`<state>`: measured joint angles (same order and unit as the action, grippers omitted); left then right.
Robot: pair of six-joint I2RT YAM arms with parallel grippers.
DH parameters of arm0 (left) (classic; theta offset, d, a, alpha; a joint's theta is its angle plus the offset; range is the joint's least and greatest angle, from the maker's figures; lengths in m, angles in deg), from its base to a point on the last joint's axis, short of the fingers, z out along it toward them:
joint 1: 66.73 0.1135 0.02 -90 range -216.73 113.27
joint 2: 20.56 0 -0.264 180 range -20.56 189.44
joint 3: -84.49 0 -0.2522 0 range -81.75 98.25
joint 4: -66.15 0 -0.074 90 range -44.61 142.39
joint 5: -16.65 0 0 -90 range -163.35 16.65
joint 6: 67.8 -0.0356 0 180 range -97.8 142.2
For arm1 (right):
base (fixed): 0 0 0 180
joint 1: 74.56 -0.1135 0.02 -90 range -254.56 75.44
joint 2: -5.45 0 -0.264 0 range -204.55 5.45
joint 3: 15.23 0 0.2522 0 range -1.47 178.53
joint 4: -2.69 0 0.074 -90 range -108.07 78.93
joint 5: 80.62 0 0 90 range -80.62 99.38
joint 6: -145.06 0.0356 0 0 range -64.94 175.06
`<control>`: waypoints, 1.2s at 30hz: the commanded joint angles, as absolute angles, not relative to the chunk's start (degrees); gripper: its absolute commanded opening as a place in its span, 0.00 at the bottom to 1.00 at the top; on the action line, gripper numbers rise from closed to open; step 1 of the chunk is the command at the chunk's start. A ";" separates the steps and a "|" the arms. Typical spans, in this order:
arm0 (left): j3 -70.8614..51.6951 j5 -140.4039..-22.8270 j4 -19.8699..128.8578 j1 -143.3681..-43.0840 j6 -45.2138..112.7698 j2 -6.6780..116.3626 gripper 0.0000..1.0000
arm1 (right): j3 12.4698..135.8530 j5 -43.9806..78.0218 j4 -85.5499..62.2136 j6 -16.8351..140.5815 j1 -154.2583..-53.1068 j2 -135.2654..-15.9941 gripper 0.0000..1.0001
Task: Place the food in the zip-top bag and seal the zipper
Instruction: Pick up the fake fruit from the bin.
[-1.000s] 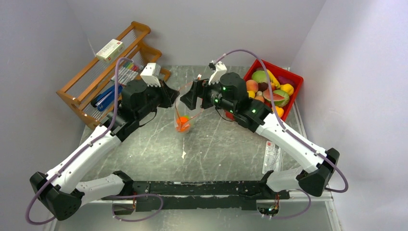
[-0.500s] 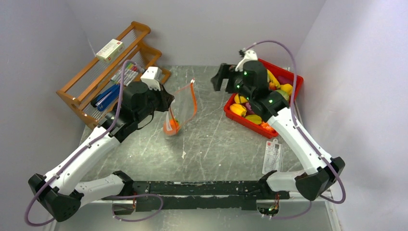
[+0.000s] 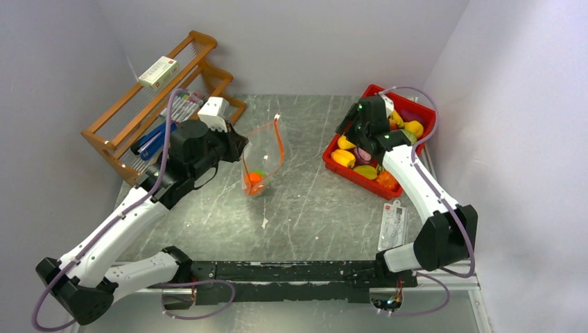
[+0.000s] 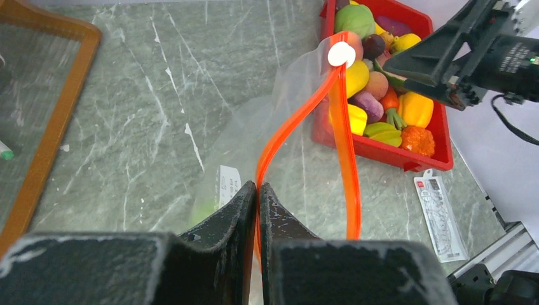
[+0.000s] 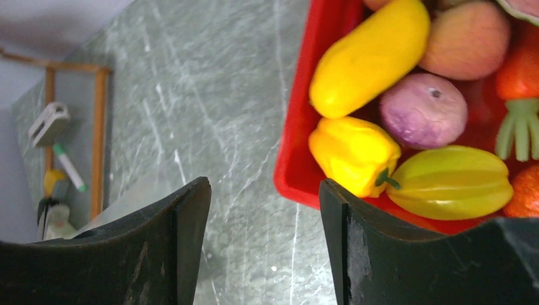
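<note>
Tightly, left pincer (image 4: 257, 188) grips zipper (image 4: 347, 159), right (image 5: 264, 190) parted

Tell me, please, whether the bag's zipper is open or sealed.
Open: the zipper strips bow apart, with the left gripper pinching one edge.

A wooden rack (image 3: 149, 118) stands far left, a white box (image 3: 157, 71) on top. A red tray (image 3: 347, 172) sits far right, with a printed tag (image 3: 392, 225) nearer on the grey table (image 3: 305, 208).

Nothing can be read: print on the white card (image 3: 392, 225) beside the red bin (image 3: 353, 177) is too small and blurry.
</note>
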<state>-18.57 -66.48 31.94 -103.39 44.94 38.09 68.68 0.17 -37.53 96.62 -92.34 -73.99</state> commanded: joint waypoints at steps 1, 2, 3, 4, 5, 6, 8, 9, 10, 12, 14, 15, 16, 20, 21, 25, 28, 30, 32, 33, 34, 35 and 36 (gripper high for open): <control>-19.51 -66.85 34.06 -103.73 45.24 35.28 0.07 | 68.20 -5.97 -39.15 105.98 -90.04 -75.41 0.63; -19.60 -66.92 34.04 -103.73 45.34 35.25 0.07 | 68.01 -7.03 -39.27 107.15 -89.72 -75.63 0.63; -19.55 -66.98 33.96 -103.73 45.33 35.24 0.07 | 67.55 -8.27 -39.07 108.12 -89.34 -75.91 0.62; -19.46 -67.10 33.85 -103.73 45.35 35.25 0.07 | 67.10 -9.16 -38.87 109.13 -88.84 -76.28 0.62; -19.44 -67.19 33.85 -103.73 45.47 35.13 0.07 | 66.84 -9.73 -39.15 110.23 -88.26 -76.77 0.61; -19.50 -67.34 33.92 -103.73 45.63 34.87 0.07 | 66.76 -10.06 -39.72 111.58 -87.56 -77.46 0.60; -19.82 -67.68 34.26 -103.73 45.82 34.35 0.07 | 66.78 -10.45 -39.53 113.77 -86.55 -78.74 0.58; -19.94 -67.79 34.44 -103.73 45.88 34.15 0.07 | 66.52 -10.43 -38.55 114.89 -86.06 -79.29 0.57; -19.96 -67.81 34.41 -103.73 45.90 34.01 0.07 | 66.06 -10.17 -37.38 116.44 -85.55 -79.68 0.56; -19.74 -67.88 34.02 -103.73 46.00 34.06 0.07 | 64.67 -9.35 -34.81 119.08 -84.55 -80.41 0.54; -19.45 -68.26 33.56 -103.73 46.16 34.10 0.07 | 64.09 -8.00 -33.18 121.61 -83.58 -81.51 0.52; -19.36 -68.64 33.43 -103.73 46.32 34.10 0.07 | 63.90 -7.35 -32.56 122.80 -83.13 -82.13 0.51; -19.42 -69.00 33.41 -103.73 46.48 33.98 0.07 | 63.79 -6.53 -31.87 124.02 -82.92 -82.96 0.50; -20.49 -69.14 34.03 -103.73 47.06 33.26 0.07 | 63.95 -3.78 -30.04 127.85 -82.09 -86.17 0.49; -20.69 -69.06 34.15 -103.73 47.15 33.15 0.07 | 63.98 -3.01 -29.59 128.59 -81.96 -87.24 0.49; -20.31 -69.47 33.92 -103.73 47.25 33.44 0.07 | 64.68 -0.05 -28.99 131.06 -81.38 -90.58 0.48; -19.84 -69.51 33.55 -103.71 47.26 33.44 0.07 | 65.40 0.82 -30.26 132.94 -81.04 -92.43 0.49; -20.03 -69.25 33.58 -103.73 47.29 33.05 0.07 | 64.61 1.60 -28.95 133.72 -80.85 -92.83 0.49; -20.37 -69.06 33.58 -103.73 47.42 32.60 0.07 | 63.40 2.21 -26.93 134.36 -80.63 -92.88 0.49; -20.54 -69.10 33.54 -103.73 47.49 32.48 0.07 | 62.86 2.36 -26.28 134.61 -80.56 -92.90 0.49; -20.64 -69.18 33.43 -103.73 47.58 32.34 0.07 | 62.52 2.68 -25.71 134.83 -80.30 -92.90 0.49; -20.79 -69.21 33.33 -103.73 47.67 32.17 0.07 | 62.17 2.87 -25.22 134.86 -80.13 -92.90 0.49; -20.95 -69.17 33.28 -103.73 47.75 32.04 0.07 | 61.83 2.95 -24.84 135.05 -79.97 -92.81 0.50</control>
<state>-20.35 -68.10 32.38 -103.39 46.97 33.59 63.34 1.94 -27.89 132.75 -81.08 -92.94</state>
